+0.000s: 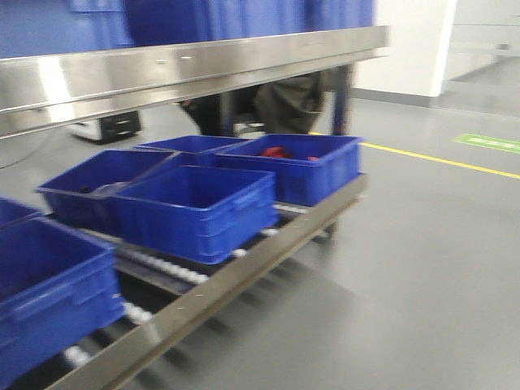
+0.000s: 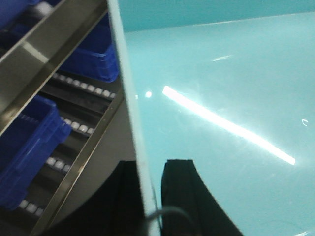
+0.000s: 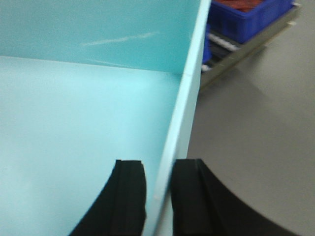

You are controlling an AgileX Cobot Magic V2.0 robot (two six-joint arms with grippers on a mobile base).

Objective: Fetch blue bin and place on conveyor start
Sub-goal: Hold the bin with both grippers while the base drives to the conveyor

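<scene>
The blue bin (image 2: 221,73) fills the left wrist view as a pale turquoise tub with a smooth inside. My left gripper (image 2: 150,167) is shut on its left wall, one black finger inside and one outside the thin rim. In the right wrist view the same blue bin (image 3: 74,123) shows its floor and far wall. My right gripper (image 3: 160,167) is shut on the right wall in the same way. Neither the bin nor the grippers show in the front view. The conveyor start is out of view.
A roller rack stands ahead on the left with several dark blue ribbed crates (image 1: 195,207) on it. One crate (image 1: 301,162) holds red items. A steel shelf rail (image 1: 187,69) runs above them. Grey floor (image 1: 422,260) with a yellow line (image 1: 439,160) lies to the right.
</scene>
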